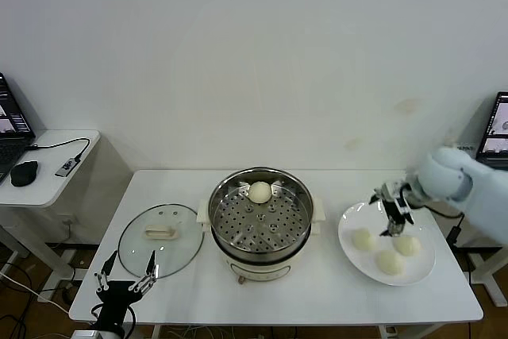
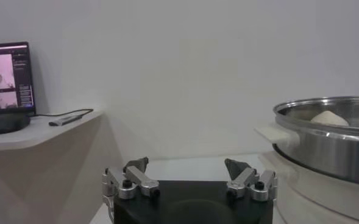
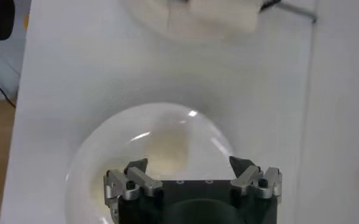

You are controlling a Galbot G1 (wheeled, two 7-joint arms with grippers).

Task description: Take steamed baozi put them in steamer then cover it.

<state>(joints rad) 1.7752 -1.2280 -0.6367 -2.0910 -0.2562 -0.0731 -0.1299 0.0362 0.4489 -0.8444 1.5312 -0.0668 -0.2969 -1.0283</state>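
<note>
On the table (image 1: 317, 291) in front of me, the steamer (image 1: 260, 213) sits in the middle with one baozi (image 1: 260, 191) in it near its far side. The cover (image 1: 160, 236) lies left of it, the plate (image 1: 421, 271) with three baozi (image 1: 387, 250) right. My right hand (image 1: 394, 228) hovers above that plate; my left hand (image 1: 125, 277) hangs off the table's near left edge.

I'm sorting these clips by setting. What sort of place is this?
Probably a lab test station, not a kitchen: a white table against a bare wall, a laptop on a side desk, and a steamer set out.
</note>
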